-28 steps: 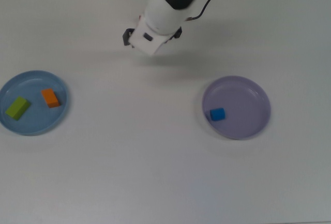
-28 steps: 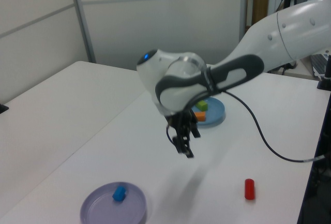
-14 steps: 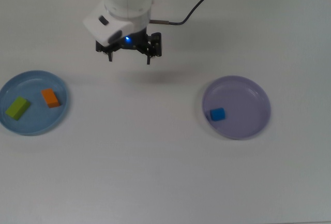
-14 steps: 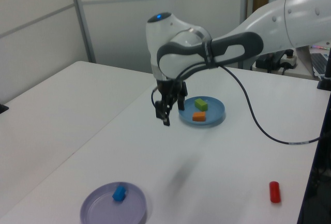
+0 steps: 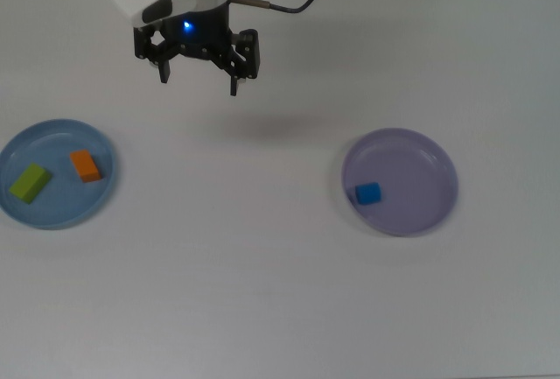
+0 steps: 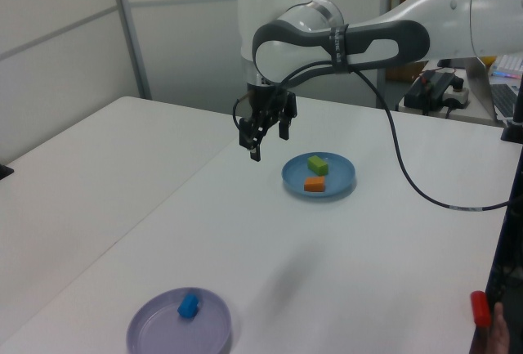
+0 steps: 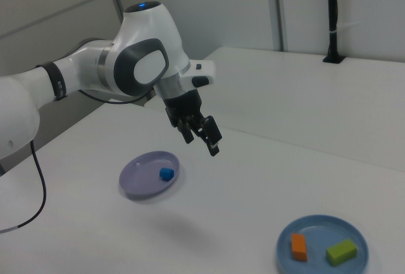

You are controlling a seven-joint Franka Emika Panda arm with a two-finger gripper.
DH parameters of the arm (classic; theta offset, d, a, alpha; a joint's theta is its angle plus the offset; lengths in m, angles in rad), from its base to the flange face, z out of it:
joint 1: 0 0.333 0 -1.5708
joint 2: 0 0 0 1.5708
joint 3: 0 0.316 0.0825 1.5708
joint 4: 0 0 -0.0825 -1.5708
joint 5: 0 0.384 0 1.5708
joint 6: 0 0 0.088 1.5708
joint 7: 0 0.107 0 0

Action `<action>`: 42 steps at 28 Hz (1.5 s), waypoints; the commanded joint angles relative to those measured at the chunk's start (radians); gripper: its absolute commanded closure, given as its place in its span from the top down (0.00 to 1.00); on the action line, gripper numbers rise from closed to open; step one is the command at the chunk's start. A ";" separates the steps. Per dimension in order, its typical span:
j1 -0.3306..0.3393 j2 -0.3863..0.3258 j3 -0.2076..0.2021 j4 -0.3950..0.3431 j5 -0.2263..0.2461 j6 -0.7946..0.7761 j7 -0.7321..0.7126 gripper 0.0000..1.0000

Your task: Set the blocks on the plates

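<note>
Black-fingered hand hangs above the white desk, fingers spread apart and holding nothing.

White arm carries the hand high over the far part of the desk in the top view, well apart from both plates and between them from side to side. At the top view's left lies the light blue plate, with the green block and the orange block on it, just beside each other but not touching. At the top view's right lies the lavender plate, with the blue block near its left rim. In the left view the red block shows at the right edge, off both plates, with a person's fingertip touching it from below.
</note>
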 commanded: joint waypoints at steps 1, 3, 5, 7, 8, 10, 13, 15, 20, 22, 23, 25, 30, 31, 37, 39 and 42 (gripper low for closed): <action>0.011 -0.016 -0.017 0.016 -0.001 -0.030 0.030 1.00; 0.011 -0.014 -0.015 0.016 -0.001 -0.030 0.030 1.00; 0.011 -0.014 -0.015 0.014 -0.001 -0.031 0.032 1.00; 0.011 -0.014 -0.015 0.016 -0.001 -0.031 0.032 1.00; 0.011 -0.014 -0.015 0.014 -0.001 -0.031 0.032 1.00; 0.011 -0.014 -0.015 0.014 -0.001 -0.030 0.032 1.00; 0.011 -0.014 -0.014 0.016 -0.001 -0.031 0.032 1.00; 0.011 -0.013 -0.015 0.014 -0.001 -0.031 0.032 1.00; 0.012 -0.014 -0.014 0.014 0.001 -0.031 0.033 1.00; 0.012 -0.013 -0.012 0.013 0.001 -0.031 0.033 1.00; 0.012 -0.014 -0.012 0.011 0.001 -0.031 0.027 1.00; 0.012 -0.014 -0.012 0.011 0.007 -0.033 0.021 1.00; 0.012 -0.013 -0.012 0.010 0.010 -0.036 0.019 1.00; 0.012 -0.014 -0.011 0.008 0.010 -0.039 0.019 1.00; 0.012 -0.014 -0.012 0.008 0.010 -0.040 0.018 1.00; 0.012 -0.014 -0.012 0.008 0.012 -0.042 0.018 1.00; 0.012 -0.014 -0.011 0.008 0.012 -0.042 0.018 1.00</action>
